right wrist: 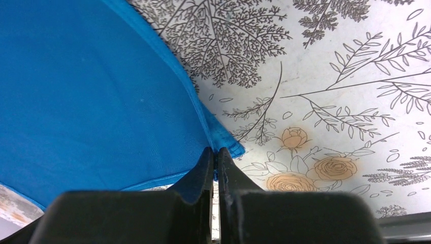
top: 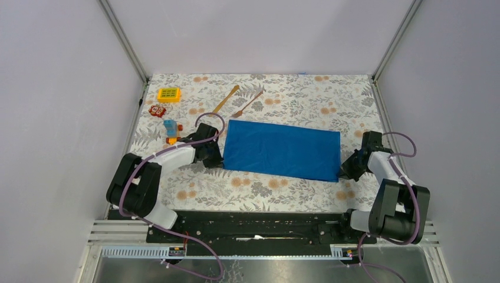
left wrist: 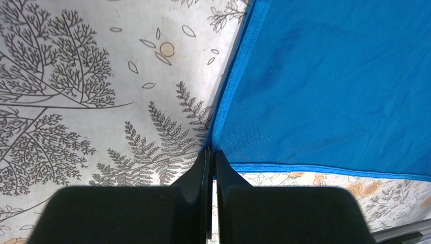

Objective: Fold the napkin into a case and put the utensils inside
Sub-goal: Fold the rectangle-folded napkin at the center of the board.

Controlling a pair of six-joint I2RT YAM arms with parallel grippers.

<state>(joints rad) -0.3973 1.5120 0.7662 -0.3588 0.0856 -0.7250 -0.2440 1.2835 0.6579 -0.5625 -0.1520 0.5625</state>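
The royal-blue napkin (top: 282, 150) lies flat as a wide rectangle in the middle of the table. My left gripper (top: 219, 158) is shut on its near-left corner; in the left wrist view the cloth's corner (left wrist: 218, 147) runs into the closed gripper (left wrist: 211, 151). My right gripper (top: 342, 172) is shut on the near-right corner, with blue cloth (right wrist: 226, 142) pinched at the tips of the gripper (right wrist: 215, 151). The two wooden utensils, a flat stick (top: 226, 99) and a fork (top: 247, 104), lie behind the napkin's far-left corner, apart from it.
A yellow toy (top: 168, 94), a red toy (top: 157, 110) and a blue-orange toy (top: 171, 130) sit at the left of the floral tablecloth (top: 306, 100). Grey walls close in the left, right and back. A black rail (top: 259, 227) runs along the near edge.
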